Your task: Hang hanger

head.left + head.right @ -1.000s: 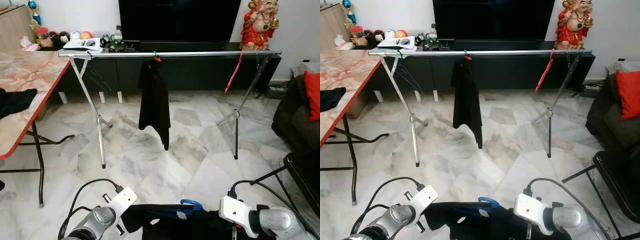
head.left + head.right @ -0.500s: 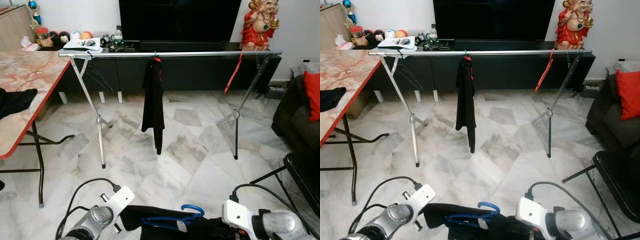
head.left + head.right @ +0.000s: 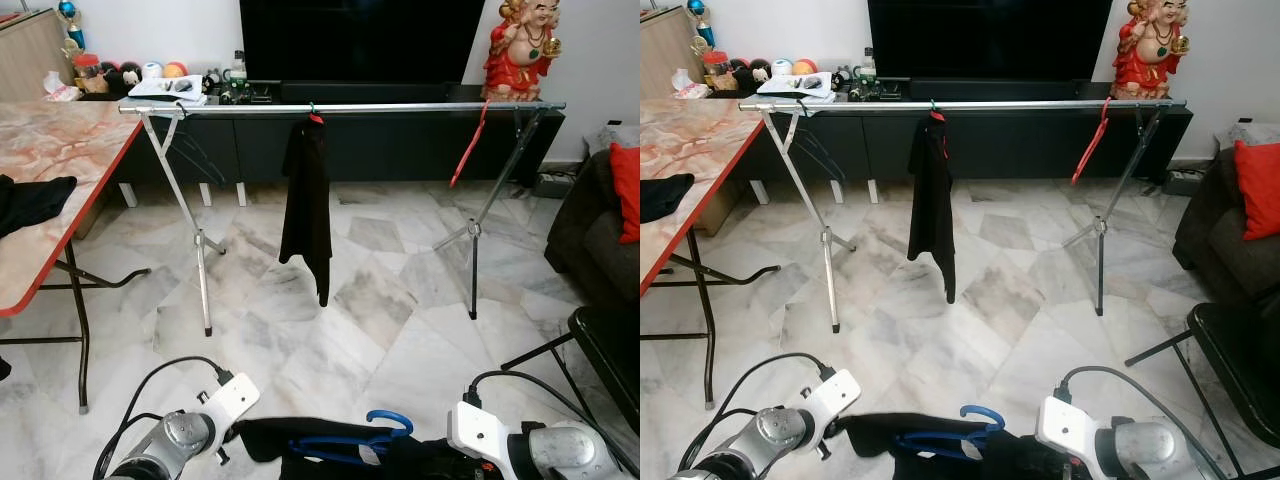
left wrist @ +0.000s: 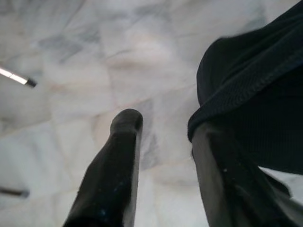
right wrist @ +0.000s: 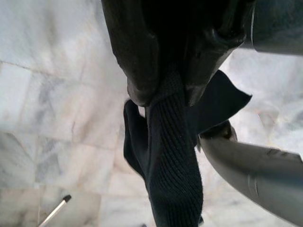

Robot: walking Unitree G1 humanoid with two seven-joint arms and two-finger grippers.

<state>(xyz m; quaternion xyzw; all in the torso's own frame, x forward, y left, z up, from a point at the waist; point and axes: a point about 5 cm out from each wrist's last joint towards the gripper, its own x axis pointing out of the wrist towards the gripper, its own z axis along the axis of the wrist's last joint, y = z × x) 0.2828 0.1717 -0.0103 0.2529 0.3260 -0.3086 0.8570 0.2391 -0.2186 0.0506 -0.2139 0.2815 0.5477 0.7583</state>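
Between right gripper (image 5: 163, 92) jaws: black garment (image 5: 173, 156) pinched; blue hanger (image 3: 372, 437) below head camera.

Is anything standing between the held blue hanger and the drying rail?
Nothing visible: bare marble floor lies between the blue hanger and the rail. A black garment and red hanger already hang there, with free rail between.

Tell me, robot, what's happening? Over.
Right pincer shut on black garment. Left pincer open beside it. Blue hanger not yet on rail.
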